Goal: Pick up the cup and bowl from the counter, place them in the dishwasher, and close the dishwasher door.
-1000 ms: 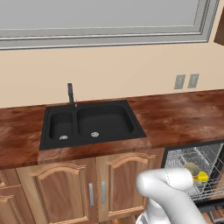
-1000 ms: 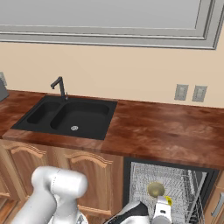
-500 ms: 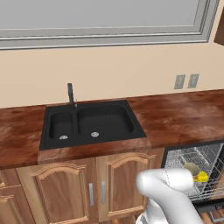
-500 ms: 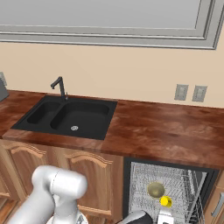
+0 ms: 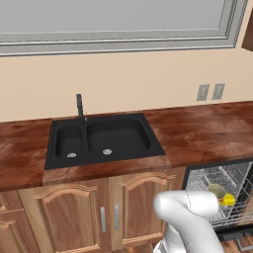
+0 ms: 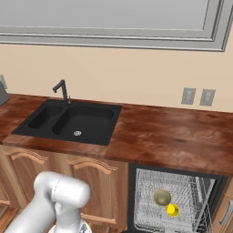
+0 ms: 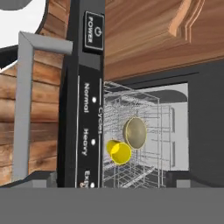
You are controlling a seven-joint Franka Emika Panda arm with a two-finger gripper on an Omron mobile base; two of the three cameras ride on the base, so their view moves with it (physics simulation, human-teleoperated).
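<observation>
We see the dishwasher (image 6: 175, 198) open under the right end of the reddish-brown worktop (image 6: 173, 136), its grey wire rack (image 6: 182, 191) exposed. The olive-tan bowl (image 6: 162, 197) and the yellow cup (image 6: 172, 210) both sit in that rack, the cup just beside the bowl at about four o'clock from it in the right base view. In the left base view the bowl (image 5: 216, 190) and cup (image 5: 227, 199) show again in the rack (image 5: 222, 183), just past the arm's white elbow (image 5: 185, 212). In the hand view the picture is rolled: the black door (image 7: 85, 100) stands edge-on at nine o'clock of the rack, showing its control strip with the power button (image 7: 93, 31) and a grey bar handle (image 7: 24, 100), while the bowl (image 7: 134, 132) and cup (image 7: 118, 152) lie touching or nearly so behind it. The black double sink (image 5: 101, 139) with its tap (image 5: 79, 107) lies well apart, at about ten o'clock from the dishwasher. The pincer's fingertips are hidden from us, but its jaws stand wide and hold nothing.
</observation>
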